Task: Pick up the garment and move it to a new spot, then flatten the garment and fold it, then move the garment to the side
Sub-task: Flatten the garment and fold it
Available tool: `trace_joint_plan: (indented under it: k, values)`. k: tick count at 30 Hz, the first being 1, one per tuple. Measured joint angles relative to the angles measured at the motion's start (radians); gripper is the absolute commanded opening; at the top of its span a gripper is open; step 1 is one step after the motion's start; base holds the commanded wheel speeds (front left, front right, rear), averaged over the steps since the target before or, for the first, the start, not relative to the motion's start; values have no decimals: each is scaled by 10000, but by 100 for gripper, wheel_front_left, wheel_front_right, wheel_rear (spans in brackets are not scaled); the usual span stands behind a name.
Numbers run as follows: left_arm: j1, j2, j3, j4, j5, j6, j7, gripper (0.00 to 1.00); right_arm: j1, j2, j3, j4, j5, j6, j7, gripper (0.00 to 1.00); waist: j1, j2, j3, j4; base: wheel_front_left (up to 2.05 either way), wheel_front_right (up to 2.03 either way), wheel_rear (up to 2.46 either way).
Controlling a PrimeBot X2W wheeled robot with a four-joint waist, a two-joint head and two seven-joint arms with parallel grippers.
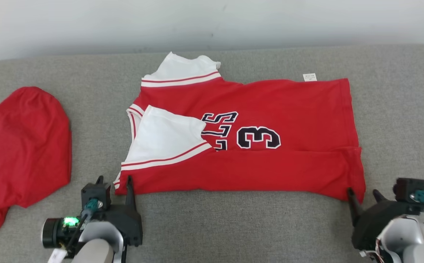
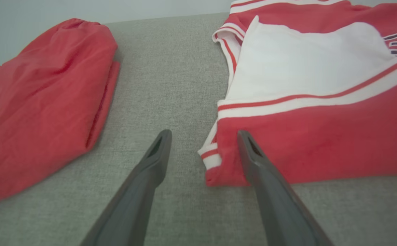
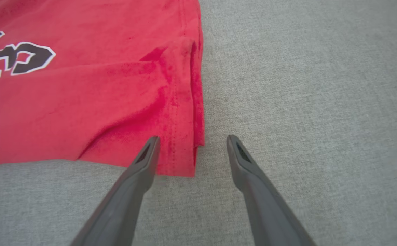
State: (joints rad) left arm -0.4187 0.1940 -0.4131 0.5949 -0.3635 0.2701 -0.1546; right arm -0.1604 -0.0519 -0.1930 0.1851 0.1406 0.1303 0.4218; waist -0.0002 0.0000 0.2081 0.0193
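The garment (image 1: 270, 109) is a red jersey with white sleeves and a dark "3", spread flat on the grey padded surface (image 1: 234, 226). Its near long edge is folded up over the body. My left gripper (image 1: 114, 179) stands open at the near left corner, one finger on the cloth and one on the surface beside it; in the left wrist view the garment (image 2: 321, 143) corner lies between the fingers of the left gripper (image 2: 203, 133). My right gripper (image 1: 362, 191) is open at the near right corner; in the right wrist view the garment (image 3: 82, 102) hem sits between the fingers of the right gripper (image 3: 193, 137).
A second red cloth (image 1: 22, 146) lies bundled at the far left, also visible in the left wrist view (image 2: 41, 102). A pale wall (image 1: 212, 22) bounds the surface at the back. Bare grey surface runs along the front and to the right of the jersey.
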Motion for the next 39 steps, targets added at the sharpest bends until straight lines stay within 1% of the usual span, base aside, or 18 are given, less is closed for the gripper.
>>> trace_joint_plan:
  k: [4,8,11,13,14,15,16,17,18,21,25,28,34,35,36,39]
  values:
    - [-363,-221,-25,293,-21,100,169,100,-585,10,238,545,-113,0,48,100,1,0,278,-56,0,0,0]
    - [-719,-362,-84,671,-71,63,366,100,-1113,8,314,1135,-483,0,96,100,0,-1,544,-112,0,0,0]
    - [-940,-430,-84,947,-146,35,514,100,-1496,-12,420,1542,-527,0,117,100,-1,-4,714,-148,0,0,0]
    - [-1053,-485,-84,1103,-228,-13,631,100,-1665,-25,399,1760,-683,0,316,100,-1,-5,794,-150,0,0,0]
    - [-1086,-497,-84,1170,-284,-75,719,52,-1717,-40,414,1837,-709,0,468,100,-2,-5,813,-137,0,0,0]
    - [-1117,-516,-81,1221,-399,-163,796,23,-1740,-42,382,1864,-709,0,522,46,-3,-6,821,-117,0,0,0]
    - [-1148,-531,-75,1256,-468,-217,853,0,-1738,-44,368,1864,-709,0,529,24,-3,-6,822,-99,0,0,0]
    - [-1151,-543,-73,1277,-529,-282,918,0,-1732,-48,374,1862,-709,0,546,0,-2,-5,811,-86,0,0,0]
    - [-1151,-600,-40,1271,-629,-393,932,0,-1720,-46,353,1839,-694,0,575,0,-2,-5,784,-76,0,0,0]
    - [-1041,-732,-35,1185,-738,-430,918,0,-1519,10,198,1597,-571,25,569,0,3,-1,647,-56,0,0,0]
    - [-578,-621,-19,803,-840,-470,913,0,-926,31,-29,1007,-372,27,606,0,4,2,348,-43,0,0,0]
    - [41,-493,8,282,-997,-393,947,0,-338,40,-192,420,-295,25,842,0,4,2,62,-45,0,0,0]
    - [1559,-136,-77,-1264,-1051,31,1423,0,874,48,-418,-784,-15,25,1490,0,4,2,-546,-62,0,0,0]
    - [1852,-92,-105,-1565,-1066,130,1530,0,1059,48,-456,-909,19,25,1553,0,3,2,-633,-68,0,0,0]
    - [1852,-92,-105,-1565,-1066,130,1530,0,1059,48,-456,-909,19,25,1553,0,3,2,-633,-68,0,0,0]
    - [2721,44,-134,-2508,-1149,430,1854,0,1507,52,-575,-1103,213,25,1691,0,2,2,-846,-103,0,0,0]
